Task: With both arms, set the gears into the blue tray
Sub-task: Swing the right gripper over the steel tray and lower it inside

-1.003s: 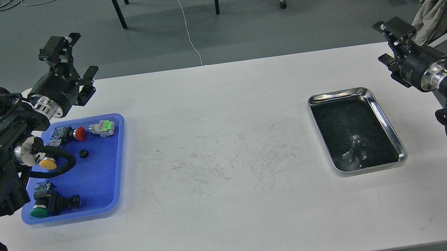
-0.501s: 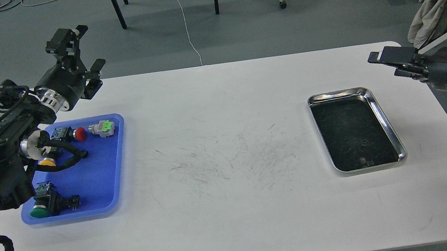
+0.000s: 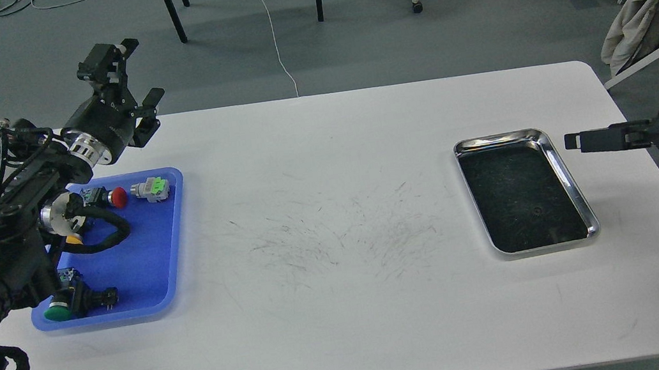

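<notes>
Nearest us, white tabletop (image 3: 347, 311), scuffed in the middle. Blue tray (image 3: 153, 281) sits at its left side, holding push-buttons: green-capped one (image 3: 60, 308) at the near end, yellow one (image 3: 74, 239) mostly hidden behind our left arm's cable, red one (image 3: 115, 197) and a green-and-grey one (image 3: 151, 189) at the far end. We can't make out any gear in the blue tray; the arm covers part of it. Steel tray (image 3: 570, 180) sits at the right; one tiny gear (image 3: 537, 211) lies on its dark floor. Our right tool (image 3: 581, 142) hangs just beside that tray's right rim, seen side-on, can't tell its gap. Farthest, our left tool (image 3: 130, 71) is raised past the blue tray's far end, fingers spread wide, holding nothing.
</notes>
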